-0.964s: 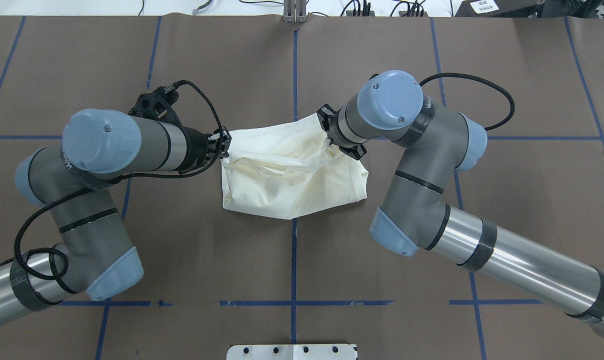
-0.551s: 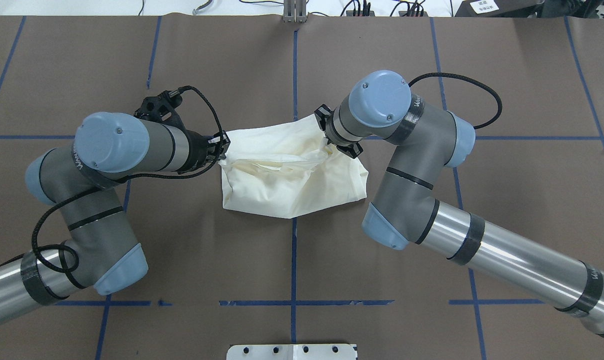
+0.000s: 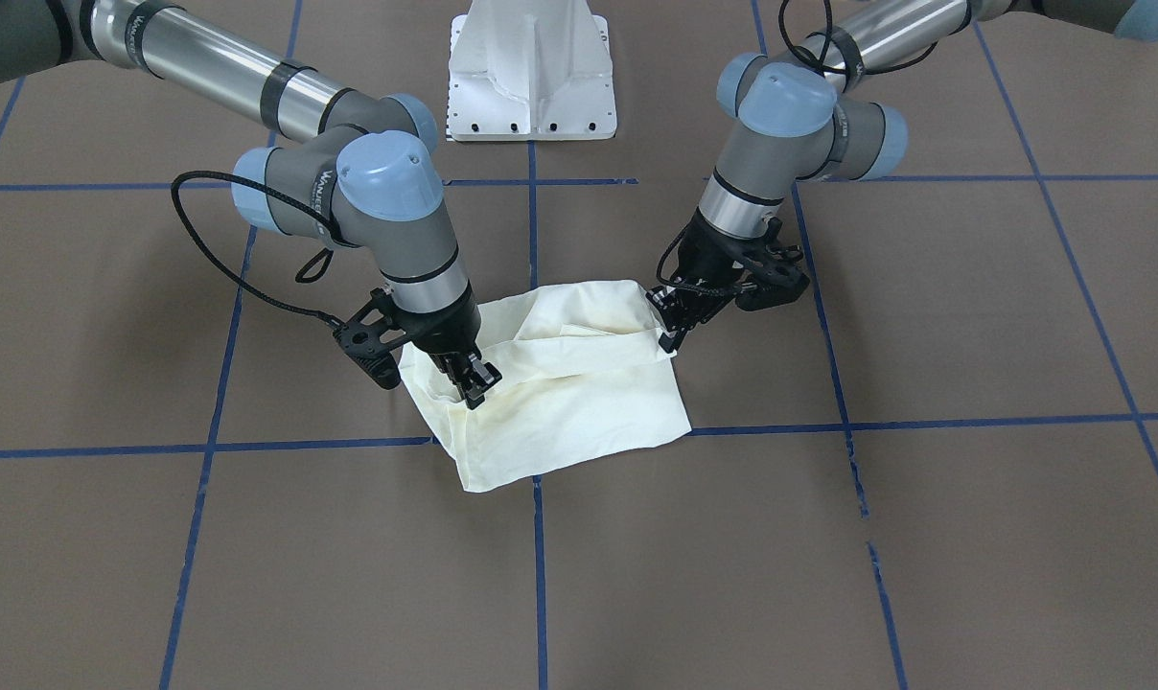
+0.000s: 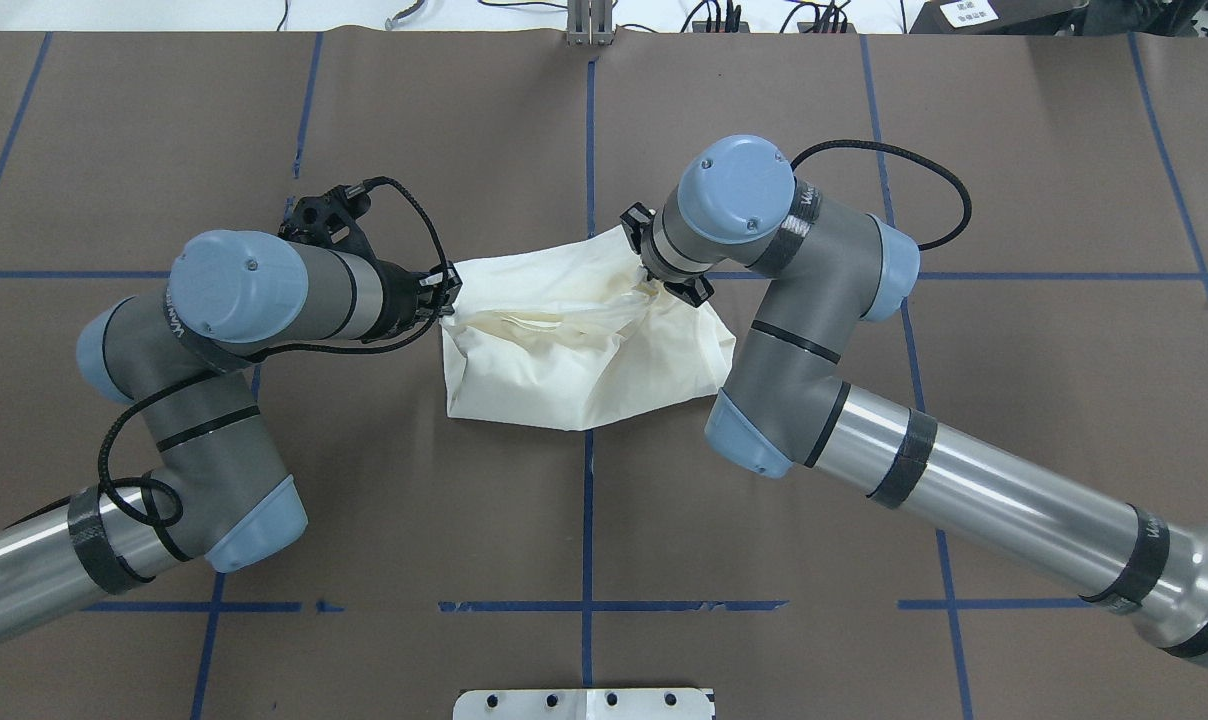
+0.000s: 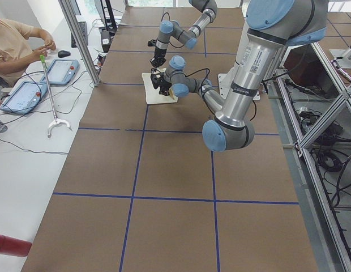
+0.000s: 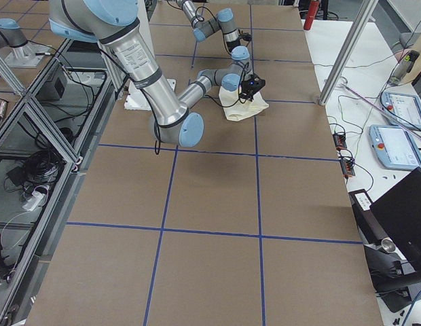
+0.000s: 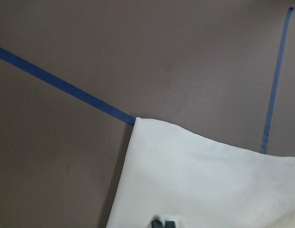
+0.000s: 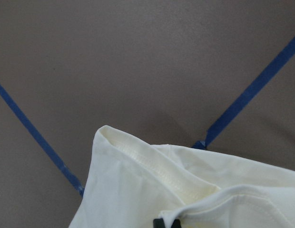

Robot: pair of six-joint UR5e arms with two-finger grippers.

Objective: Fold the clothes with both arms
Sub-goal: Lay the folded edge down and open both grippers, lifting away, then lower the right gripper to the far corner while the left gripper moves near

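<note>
The clothes (image 4: 584, 360) lie as a cream bundle, partly folded, at the table's middle, also in the front view (image 3: 579, 402). No print shows. My left gripper (image 4: 449, 295) is shut on the clothes' left edge, seen from the front at the bundle's right side (image 3: 670, 331). My right gripper (image 4: 654, 283) is shut on a raised fold with a stitched hem near the far right corner (image 3: 472, 383). In the left wrist view the shut fingertips (image 7: 162, 223) pinch flat cloth (image 7: 209, 180). In the right wrist view the fingertips (image 8: 166, 223) pinch hemmed layers (image 8: 138, 185).
The brown table cover (image 4: 364, 520) carries blue tape lines (image 4: 587, 520). The white pedestal base (image 3: 531, 77) stands at the robot's side. Past the far edge, a person (image 5: 14, 45) sits by tablets (image 5: 22, 96) and a reach stick (image 5: 51, 96).
My right arm has lowered slightly, still holding its fold. My left arm has lowered slightly. The bundle has stayed about the same size.
</note>
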